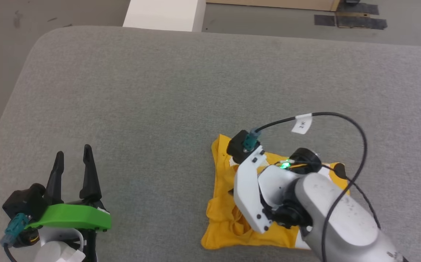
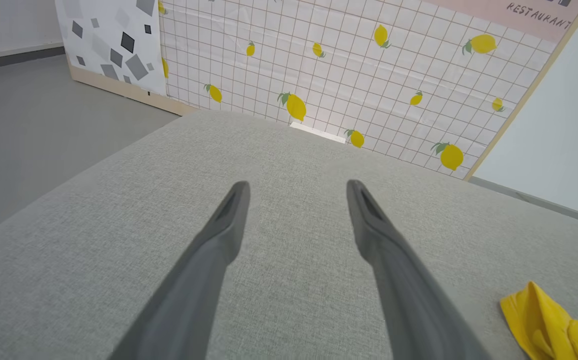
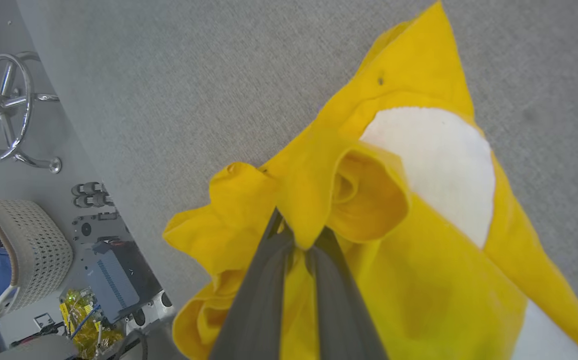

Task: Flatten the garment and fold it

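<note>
Plainly, I judge much done: the shirt [image 1: 225,203] lies partly folded on the grey cushion [image 1: 159,91] at my right; my right gripper [image 3: 296,235] pinches a fold of it; my left gripper [image 1: 73,150] stands spread and empty, well apart; finishing the fold is left.

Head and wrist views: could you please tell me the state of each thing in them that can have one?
T-shirt: partly folded on the grey cushion, rumpled at its left end.
Right gripper: shut on a bunched fold of the T-shirt.
Left gripper: open, empty, over the cushion and apart from the T-shirt.
Basket: holds red and blue clothes.
</note>
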Available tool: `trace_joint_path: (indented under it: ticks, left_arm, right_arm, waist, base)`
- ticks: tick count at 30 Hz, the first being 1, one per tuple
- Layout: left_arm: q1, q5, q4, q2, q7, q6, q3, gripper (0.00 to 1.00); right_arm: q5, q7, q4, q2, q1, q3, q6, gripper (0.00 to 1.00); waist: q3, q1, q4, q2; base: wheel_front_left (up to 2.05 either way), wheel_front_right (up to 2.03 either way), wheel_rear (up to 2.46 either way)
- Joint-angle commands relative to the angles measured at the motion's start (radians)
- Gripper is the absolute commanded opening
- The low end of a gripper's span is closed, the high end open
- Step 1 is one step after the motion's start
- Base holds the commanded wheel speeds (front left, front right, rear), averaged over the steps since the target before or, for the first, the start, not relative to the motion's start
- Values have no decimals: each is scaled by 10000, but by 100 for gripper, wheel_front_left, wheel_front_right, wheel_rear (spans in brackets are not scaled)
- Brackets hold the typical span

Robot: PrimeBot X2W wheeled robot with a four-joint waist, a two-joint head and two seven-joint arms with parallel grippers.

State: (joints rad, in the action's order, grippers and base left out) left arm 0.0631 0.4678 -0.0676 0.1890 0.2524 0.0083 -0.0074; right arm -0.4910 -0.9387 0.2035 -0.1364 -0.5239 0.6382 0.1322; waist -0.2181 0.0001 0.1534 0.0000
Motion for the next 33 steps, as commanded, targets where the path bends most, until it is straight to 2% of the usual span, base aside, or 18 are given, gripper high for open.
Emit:
trace_joint_path:
  ticks: [1,9,10,11,14,18,21,27,33]
  left_arm:
    - [41,27,-40,-65,69,-56,21,100]
    - [24,10,-155,-204,86,-129,166,100]
    - [11,7,-155,-213,87,-133,197,100]
    - [-3,-2,-159,-222,88,-140,222,100]
    - [-26,-28,-199,-237,90,-178,261,100]
    - [-63,-58,-248,-220,91,-221,324,100]
    - [-105,-80,-286,-189,91,-225,348,100]
    - [-165,-336,-113,-96,92,-127,438,100]
    - [-66,-1009,314,-151,92,-25,292,100]
  right_arm:
    - [65,305,394,107,-203,80,-15,0]
    - [426,1801,2376,600,-306,154,-15,0]
    - [360,1951,2462,650,-310,165,-15,20]
    - [275,2163,2515,703,-343,152,-15,100]
    - [-137,2557,2363,794,-450,145,-15,100]
    - [-917,2950,1438,838,-541,221,-15,100]
    - [-1043,3230,642,741,-526,-101,-15,100]
    - [174,3643,-567,-37,203,-1942,-15,100]
    - [1446,3184,-1644,-151,1927,-3939,-15,100]
  waist:
    - [-99,-1,190,0]
    - [-162,-1,189,0]
    - [-151,-1,139,0]
    - [-124,-1,72,0]
    - [1,-1,-109,0]
    - [320,-1,-447,0]
    - [576,-1,-725,0]
    - [880,-1,-1181,0]
    - [792,-1,-1393,0]
  base:
    - [0,0,0]
    - [0,0,0]
    - [0,0,0]
    - [0,0,0]
    - [0,0,0]
    - [0,0,0]
    - [0,0,0]
    - [0,0,0]
    - [0,0,0]
